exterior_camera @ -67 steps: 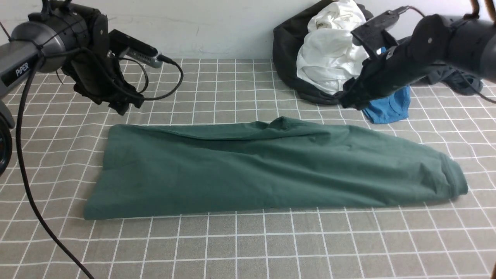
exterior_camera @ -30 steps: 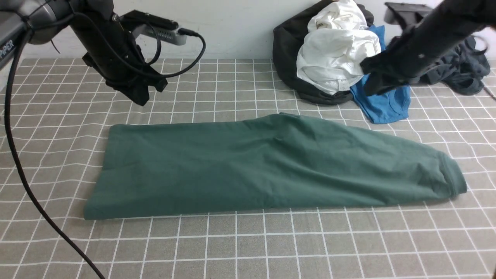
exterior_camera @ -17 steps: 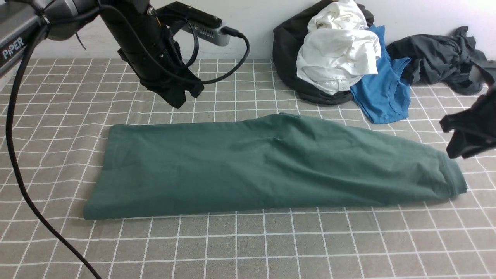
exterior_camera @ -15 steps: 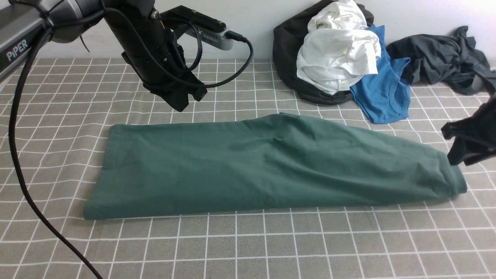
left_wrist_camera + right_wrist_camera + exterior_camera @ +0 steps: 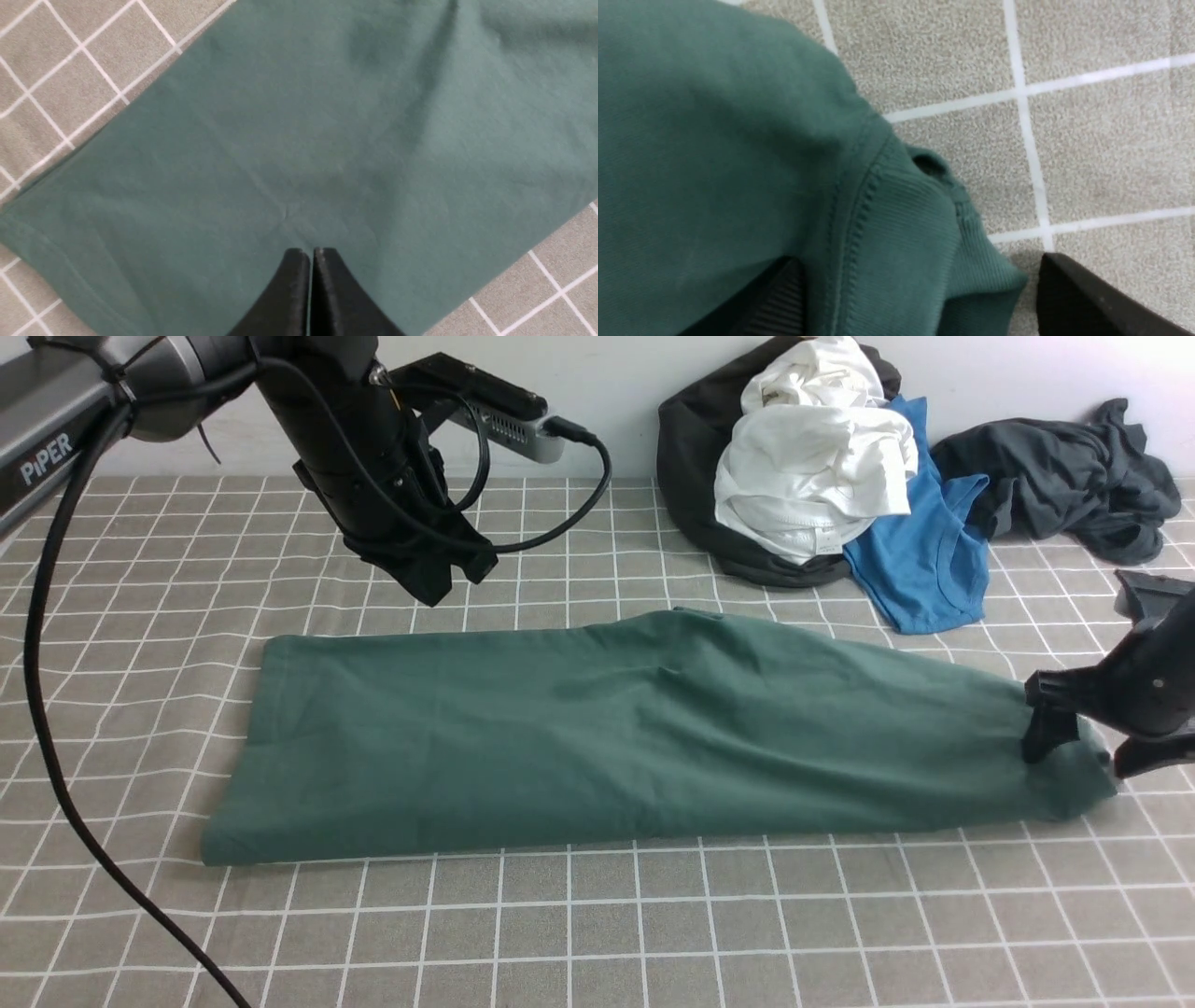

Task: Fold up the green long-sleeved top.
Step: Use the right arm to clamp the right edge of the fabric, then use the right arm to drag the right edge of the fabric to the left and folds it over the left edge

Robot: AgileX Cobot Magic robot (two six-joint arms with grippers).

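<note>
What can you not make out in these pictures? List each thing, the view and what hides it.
Green top: underside and inner layers, every view; its own upper layer covers them.
Blue shirt: upper part, front view; white clothes lie over it.
Right fingers: whether they touch the cuff, right wrist view; close-up blur.
Right arm: front view; right edge cuts it off.

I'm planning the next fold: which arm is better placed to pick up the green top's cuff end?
Right. The right gripper is open, with its jaws on either side of the ribbed cuff of the green long-sleeved top. The left gripper is shut and raised, far from that end.
</note>
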